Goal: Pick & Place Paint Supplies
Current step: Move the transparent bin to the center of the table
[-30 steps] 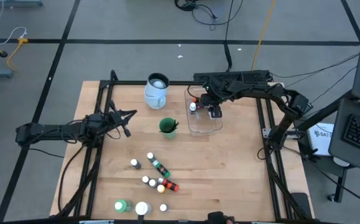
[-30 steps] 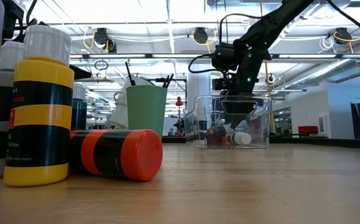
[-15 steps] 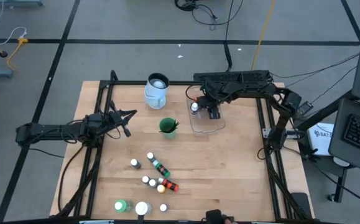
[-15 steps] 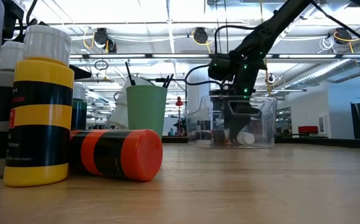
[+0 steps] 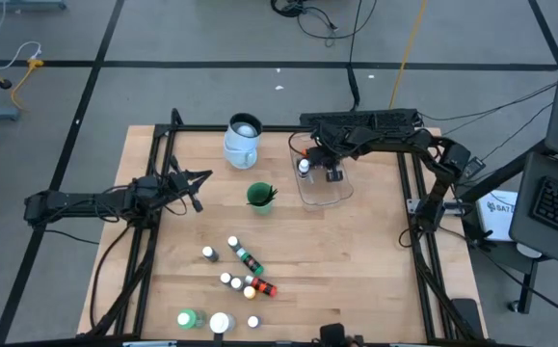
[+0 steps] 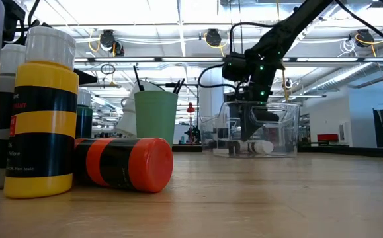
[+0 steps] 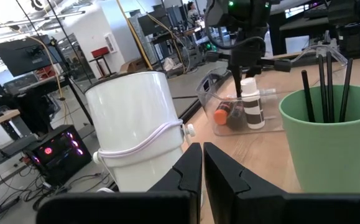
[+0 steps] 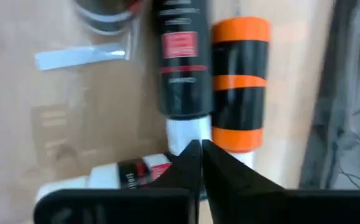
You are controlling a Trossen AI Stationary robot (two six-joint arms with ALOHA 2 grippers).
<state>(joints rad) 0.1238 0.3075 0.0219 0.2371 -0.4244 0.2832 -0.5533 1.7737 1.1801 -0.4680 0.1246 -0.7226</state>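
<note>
Wooden counter [image 5: 356, 251]: right gripper [image 5: 331, 174], fingers pressed together and empty, hovers over the tub [image 5: 337, 197]; loose paint bottles [image 5: 243, 273] lie toward seven o'clock, nearer the shut left gripper [image 5: 195, 203].

I am seeing the right gripper [image 6: 254, 119] reaching down into the clear tub [image 6: 280, 135], fingers together; a yellow bottle [image 6: 44, 112] is standing beside a lying orange bottle [image 6: 122, 164]; brushes [image 6: 138, 77] are sticking from the green cup [image 6: 155, 116].

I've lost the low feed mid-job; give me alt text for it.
The right gripper, shut and empty, reaches down into the clear tub, over bottles lying inside. Up close at left, a yellow bottle stands beside an orange bottle on its side; a green cup holds brushes.
</note>
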